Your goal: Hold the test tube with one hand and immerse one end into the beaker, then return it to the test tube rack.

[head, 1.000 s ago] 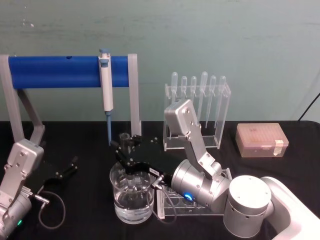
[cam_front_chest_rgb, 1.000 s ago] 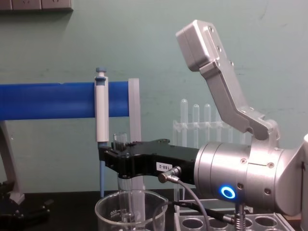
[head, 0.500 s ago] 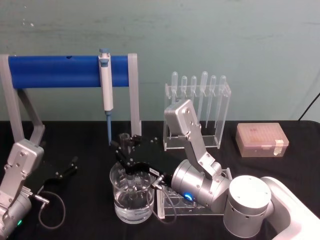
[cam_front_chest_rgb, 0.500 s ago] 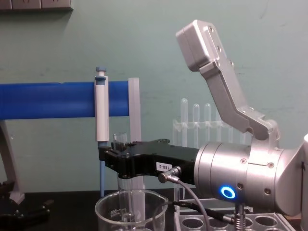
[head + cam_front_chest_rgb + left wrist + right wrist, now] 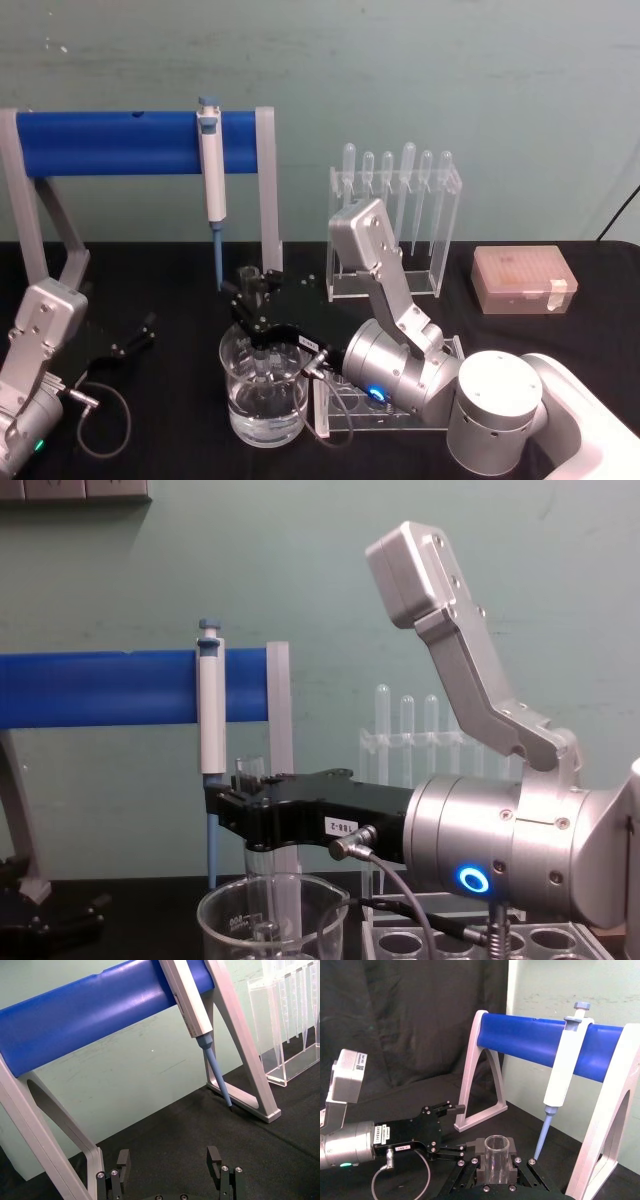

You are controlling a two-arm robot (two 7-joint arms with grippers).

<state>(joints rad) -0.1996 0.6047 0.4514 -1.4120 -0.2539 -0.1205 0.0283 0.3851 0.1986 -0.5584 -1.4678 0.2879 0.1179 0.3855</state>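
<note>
Right pincer reaches in from the right, above the beaker, and is closed on the test tube, with black jaws pressed on either side of the glass a little under the rim. The tube is clear, colourless glass with an open round mouth and plain straight walls, and it is held upright. In the right wrist view the mouth looks empty. In the chest view the tube runs down from the jaws past the beaker's rim, so its lower end is inside the beaker. I cannot tell whether the tip sits under the liquid line. The beaker is wide, clear glass with white markings on its wall and clear liquid in its lower part. It stands on the black tabletop, just beside the clear test tube rack, which lies to its right under the right arm's wrist. Left pincer hovers above the left of the tabletop, well apart from the beaker, with its jaws spread wide and nothing between them. Behind the beaker is a blue bar stand with a white-and-blue pipettor hanging from it, tip down. To the right at the back are a clear holder of plastic pipettes and a tip box.
</note>
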